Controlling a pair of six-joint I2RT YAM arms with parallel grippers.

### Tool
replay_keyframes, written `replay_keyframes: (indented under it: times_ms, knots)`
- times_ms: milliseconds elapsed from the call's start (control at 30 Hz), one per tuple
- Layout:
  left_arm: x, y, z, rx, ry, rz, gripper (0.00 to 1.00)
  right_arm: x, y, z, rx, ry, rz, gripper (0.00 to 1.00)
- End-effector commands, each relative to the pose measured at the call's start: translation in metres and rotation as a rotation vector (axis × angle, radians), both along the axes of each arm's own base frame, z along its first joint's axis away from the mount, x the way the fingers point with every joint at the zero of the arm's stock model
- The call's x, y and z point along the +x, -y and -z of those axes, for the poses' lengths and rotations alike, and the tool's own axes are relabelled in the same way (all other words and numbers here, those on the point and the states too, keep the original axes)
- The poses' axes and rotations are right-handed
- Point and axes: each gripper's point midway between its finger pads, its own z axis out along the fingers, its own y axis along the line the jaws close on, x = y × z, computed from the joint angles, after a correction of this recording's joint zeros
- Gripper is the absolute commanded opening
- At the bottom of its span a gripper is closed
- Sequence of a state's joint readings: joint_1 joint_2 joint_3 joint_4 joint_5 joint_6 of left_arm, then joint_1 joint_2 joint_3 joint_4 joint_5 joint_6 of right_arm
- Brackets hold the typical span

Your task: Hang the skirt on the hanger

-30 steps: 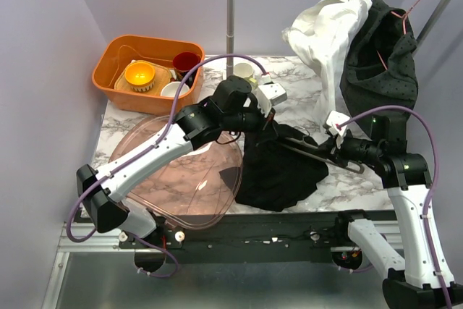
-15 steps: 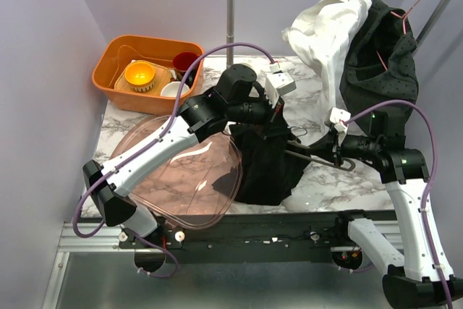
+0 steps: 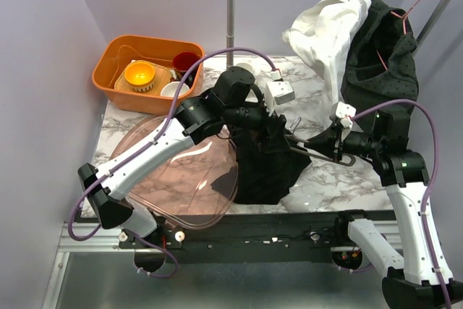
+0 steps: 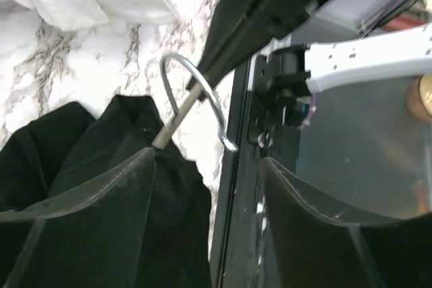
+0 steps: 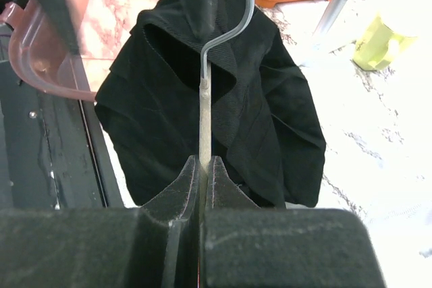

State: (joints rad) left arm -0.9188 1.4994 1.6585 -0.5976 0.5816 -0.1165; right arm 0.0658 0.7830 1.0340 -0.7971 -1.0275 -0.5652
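Skirt hangs bunched on the hanger over the table. My right jaws pinch the hanger's stem; my left jaws stand spread. I'd keep the hanger level and regrip a loose edge.

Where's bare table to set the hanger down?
Bare marble front right, between skirt and right arm. Thin strip between tub and lid. Crowded: centre, and back right under hanging clothes.

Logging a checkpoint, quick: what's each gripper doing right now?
Left gripper: open.
Right gripper: closed on the hanger.
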Motion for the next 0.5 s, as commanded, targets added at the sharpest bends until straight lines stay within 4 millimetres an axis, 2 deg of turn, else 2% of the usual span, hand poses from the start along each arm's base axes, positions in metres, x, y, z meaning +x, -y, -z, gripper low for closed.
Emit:
replay_keyframes:
  times_ms: [0,33,100,133,167,200,233,267,300,333,433,467]
  knots:
    - [-0.012,-0.033,-0.025,0.008,0.179,0.024,0.78,0.002,-0.009,-0.008,0.063,0.029,-0.058,0.01]
    - [-0.007,-0.040,-0.019,0.031,0.212,-0.007,0.80,0.002,-0.010,-0.007,0.068,0.020,-0.062,0.01]
    - [-0.005,-0.056,-0.028,0.026,0.337,-0.023,0.84,0.001,-0.011,-0.006,0.071,0.020,-0.069,0.01]
    - [0.000,-0.063,-0.012,0.066,0.362,-0.044,0.87,0.001,-0.010,-0.006,0.071,0.023,-0.069,0.01]
    - [0.004,-0.076,-0.016,0.074,0.429,-0.086,0.88,0.000,-0.010,-0.007,0.073,0.030,-0.070,0.00]
    - [0.010,-0.080,-0.014,0.082,0.504,-0.087,0.91,-0.002,-0.012,-0.008,0.077,0.037,-0.084,0.01]
    - [0.012,-0.085,0.006,0.122,0.530,-0.079,0.91,-0.003,-0.012,-0.009,0.075,0.052,-0.095,0.01]
    - [0.011,-0.090,0.006,0.118,0.577,-0.073,0.91,-0.006,-0.013,-0.009,0.077,0.057,-0.108,0.01]
    - [0.013,-0.089,0.007,0.108,0.613,-0.062,0.91,-0.007,-0.013,-0.009,0.077,0.056,-0.113,0.01]
    - [0.014,-0.089,0.018,0.128,0.653,-0.030,0.91,-0.009,-0.014,-0.008,0.070,0.070,-0.131,0.01]
    - [0.018,-0.077,0.014,0.101,0.714,0.017,0.91,-0.012,-0.014,-0.006,0.058,0.057,-0.158,0.01]
    - [0.023,-0.070,0.021,0.117,0.710,0.032,0.91,-0.015,-0.014,-0.005,0.056,0.042,-0.165,0.01]
